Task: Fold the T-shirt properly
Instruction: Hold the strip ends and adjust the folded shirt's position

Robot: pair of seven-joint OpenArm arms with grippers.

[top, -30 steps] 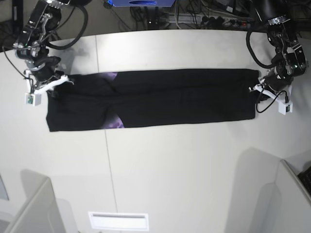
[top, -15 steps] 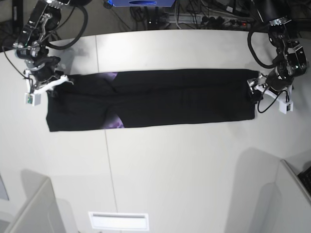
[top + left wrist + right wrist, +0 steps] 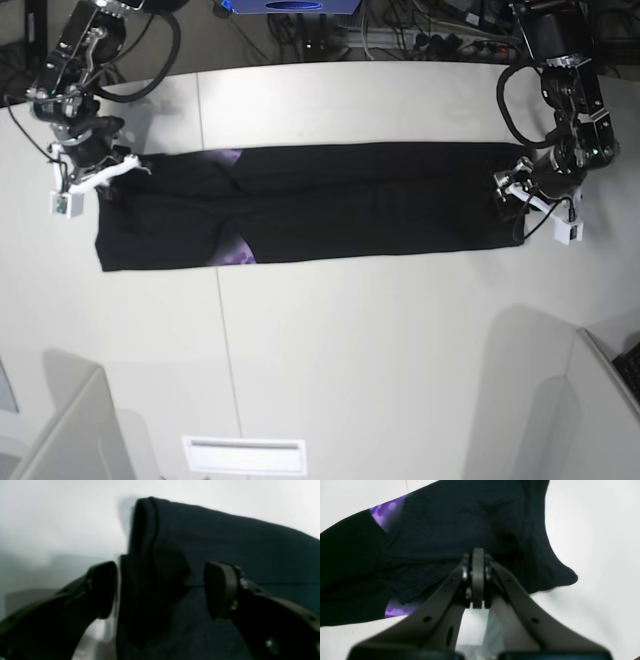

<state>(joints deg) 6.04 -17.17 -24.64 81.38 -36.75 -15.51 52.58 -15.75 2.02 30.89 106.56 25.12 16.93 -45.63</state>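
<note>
Straddling the T-shirt (image 3: 225, 555) hem, your left pincer (image 3: 160, 590) gapes; right pincer (image 3: 478, 580) stays clamped on its end; next, regrasp for the cross-fold

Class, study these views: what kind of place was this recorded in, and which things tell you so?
Probably a robotics lab or test workspace. Two robot arms work a black T-shirt laid flat on a bare white table, and tangled cables lie behind its far edge.

base view overhead, far; wrist views close, low, sharing the t-shirt (image 3: 320, 205)
</note>
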